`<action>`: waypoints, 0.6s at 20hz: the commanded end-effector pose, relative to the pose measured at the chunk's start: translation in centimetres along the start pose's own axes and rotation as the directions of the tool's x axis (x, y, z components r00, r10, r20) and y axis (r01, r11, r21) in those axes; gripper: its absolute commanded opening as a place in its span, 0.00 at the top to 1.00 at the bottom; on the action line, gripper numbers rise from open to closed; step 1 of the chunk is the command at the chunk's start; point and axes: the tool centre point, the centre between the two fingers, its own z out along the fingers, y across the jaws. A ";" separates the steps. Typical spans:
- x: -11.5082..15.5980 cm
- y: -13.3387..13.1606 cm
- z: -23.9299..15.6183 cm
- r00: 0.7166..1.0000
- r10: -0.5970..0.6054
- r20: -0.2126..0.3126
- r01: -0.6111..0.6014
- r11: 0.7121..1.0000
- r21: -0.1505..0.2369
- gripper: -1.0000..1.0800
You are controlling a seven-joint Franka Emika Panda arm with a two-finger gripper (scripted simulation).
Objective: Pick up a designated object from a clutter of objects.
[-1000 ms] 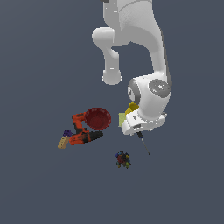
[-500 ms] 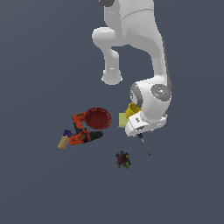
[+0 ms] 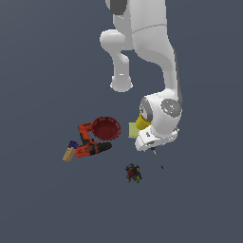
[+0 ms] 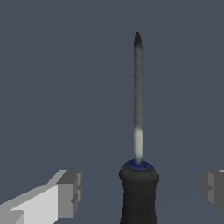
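My hand (image 4: pixel 140 188) is open: in the wrist view one finger (image 4: pixel 65 194) stands on one side of the screwdriver (image 4: pixel 138 175) and the other finger (image 4: pixel 213 186) on the opposite side, both apart from the handle, with a clear gap on each side. The dark handle with its blue ring lies between them, and the thin grey shaft points straight away from my wrist over the dark grey desk (image 4: pixel 52 87).

In the exterior view my arm (image 3: pixel 159 118) bends down over the screwdriver (image 3: pixel 157 158), and only its shaft shows below my wrist. The yellow cup (image 3: pixel 141 122) and the pale pad (image 3: pixel 132 133) are just beside my wrist, on the exterior view's left of it. Further to that side are the red bowl (image 3: pixel 106 127), the orange-black drill (image 3: pixel 90 144) and the small wooden block (image 3: pixel 69 154). The multicoloured lump (image 3: pixel 133 173) lies near the screwdriver, apart from it.
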 end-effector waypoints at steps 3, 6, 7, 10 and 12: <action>0.0 0.0 1.5 1.000 -0.001 -0.001 0.001 1.000 0.000 0.04; 0.1 0.0 1.7 1.000 -0.001 -0.001 0.001 1.000 0.000 0.04; 0.1 0.0 1.7 1.000 -0.001 -0.001 0.001 1.000 0.000 1.00; 0.1 0.0 1.7 1.000 -0.001 -0.001 0.001 1.000 0.000 1.00; 0.1 0.0 1.7 1.000 -0.001 -0.001 0.001 1.000 0.000 1.00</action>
